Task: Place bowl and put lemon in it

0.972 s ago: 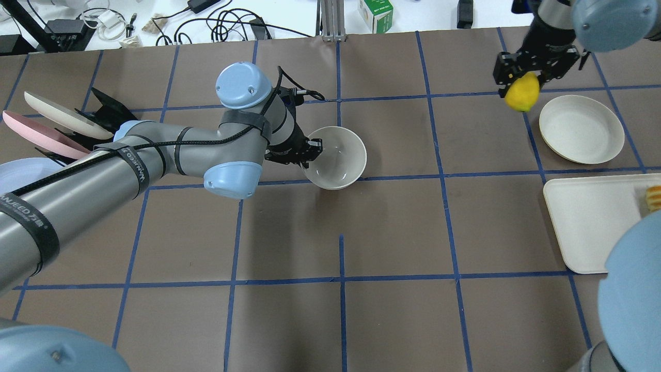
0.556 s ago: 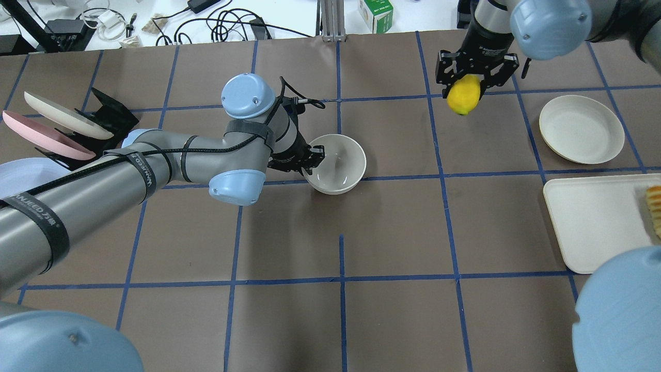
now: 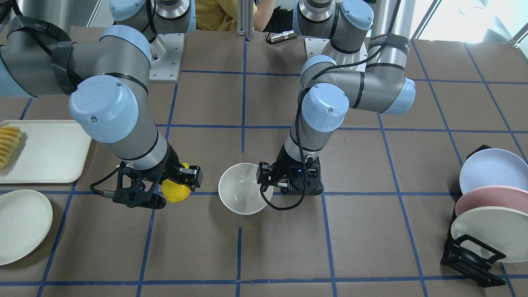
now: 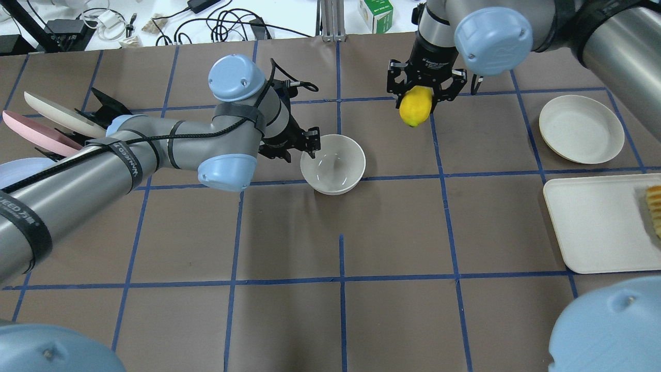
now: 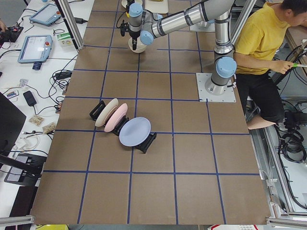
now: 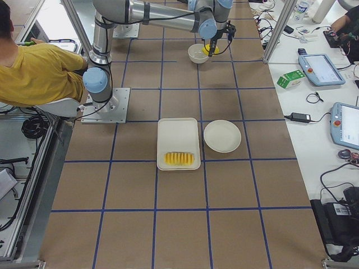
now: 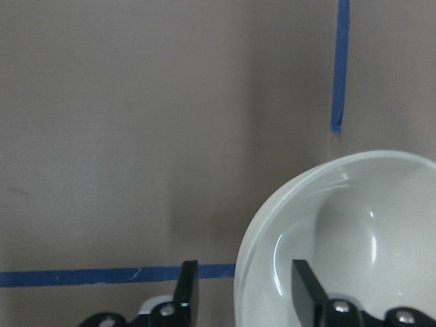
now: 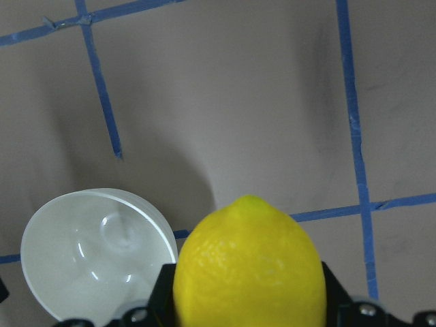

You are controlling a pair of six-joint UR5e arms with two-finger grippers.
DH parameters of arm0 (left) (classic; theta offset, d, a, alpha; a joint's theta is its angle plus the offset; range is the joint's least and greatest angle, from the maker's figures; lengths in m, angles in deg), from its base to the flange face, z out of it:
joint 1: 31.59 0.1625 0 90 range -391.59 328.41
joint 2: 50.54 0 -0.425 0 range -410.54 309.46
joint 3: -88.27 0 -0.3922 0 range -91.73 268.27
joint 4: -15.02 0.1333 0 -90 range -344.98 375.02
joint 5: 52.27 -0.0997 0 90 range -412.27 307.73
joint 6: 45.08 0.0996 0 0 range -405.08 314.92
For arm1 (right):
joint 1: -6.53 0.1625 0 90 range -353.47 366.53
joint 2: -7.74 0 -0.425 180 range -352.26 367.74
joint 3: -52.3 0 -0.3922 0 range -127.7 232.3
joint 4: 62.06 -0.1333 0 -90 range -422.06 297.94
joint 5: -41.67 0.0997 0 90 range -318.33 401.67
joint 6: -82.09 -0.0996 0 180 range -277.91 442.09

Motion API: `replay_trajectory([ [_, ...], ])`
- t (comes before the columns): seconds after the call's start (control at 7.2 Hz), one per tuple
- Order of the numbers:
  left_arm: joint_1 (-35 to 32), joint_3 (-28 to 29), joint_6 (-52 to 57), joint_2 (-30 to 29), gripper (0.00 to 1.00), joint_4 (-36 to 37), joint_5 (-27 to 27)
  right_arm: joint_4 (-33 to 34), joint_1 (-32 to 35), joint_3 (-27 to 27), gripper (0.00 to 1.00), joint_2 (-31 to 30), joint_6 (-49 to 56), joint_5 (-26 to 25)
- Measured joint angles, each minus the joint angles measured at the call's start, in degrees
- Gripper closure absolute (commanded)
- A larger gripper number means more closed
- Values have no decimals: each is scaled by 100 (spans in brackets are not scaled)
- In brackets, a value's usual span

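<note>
At centre of the overhead view: the bowl [image 4: 333, 164] stands upright on the brown surface [image 4: 392, 227], its lower edge just over a blue tape line.
Left tool [image 4: 309, 143]: open, its fingers astride the bowl's upper-left rim, one inside and one outside. The wrist view shows a gap on each side of the rim.
Right tool [image 4: 419, 98]: closed on the lemon [image 4: 414, 109], which hangs on its side above the surface, up and to the right of the bowl and apart from it.
Writing: a black strap [image 4: 125, 160] on the left arm bears white letters that read roughly "WANJEED". The print on the right tool's body and on the green-and-white carton [image 4: 376, 14] at the top edge is too small to read.
Right edge: a round plate [image 4: 581, 129] lies above a tray [image 4: 594, 222], with sliced food [image 4: 654, 206] at the tray's far right.
Left edge: a black rack [image 4: 106, 111] holds plates on edge.
Open room: bare taped squares fill the lower half of the overhead view. Only bare surface lies between bowl and lemon.
</note>
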State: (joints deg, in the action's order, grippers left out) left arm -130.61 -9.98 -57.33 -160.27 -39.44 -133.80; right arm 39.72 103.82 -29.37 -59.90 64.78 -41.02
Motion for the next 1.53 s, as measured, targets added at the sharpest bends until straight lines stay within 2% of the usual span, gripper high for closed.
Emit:
replay_trajectory([
  [0.42, 495, 758, 1218, 851, 0, -2221, -718, 236, 442, -7, 100, 200, -118, 63],
  [0.69, 595, 1024, 1505, 1394, 0, -3181, -1008, 507, 780, -13, 100, 415, -312, 62],
  [0.97, 739, 1062, 1527, 1611, 0, -3396, -893, 882, 1092, -21, 100, 721, -415, 54],
  [1.25, 811, 1063, 1392, 1487, 0, -3384, -696, 1097, 1176, -39, 100, 963, -405, 57],
  [1.53, 824, 1049, 1348, 1561, 0, -3414, -647, 1275, 1188, -193, 94, 1127, -395, 100],
])
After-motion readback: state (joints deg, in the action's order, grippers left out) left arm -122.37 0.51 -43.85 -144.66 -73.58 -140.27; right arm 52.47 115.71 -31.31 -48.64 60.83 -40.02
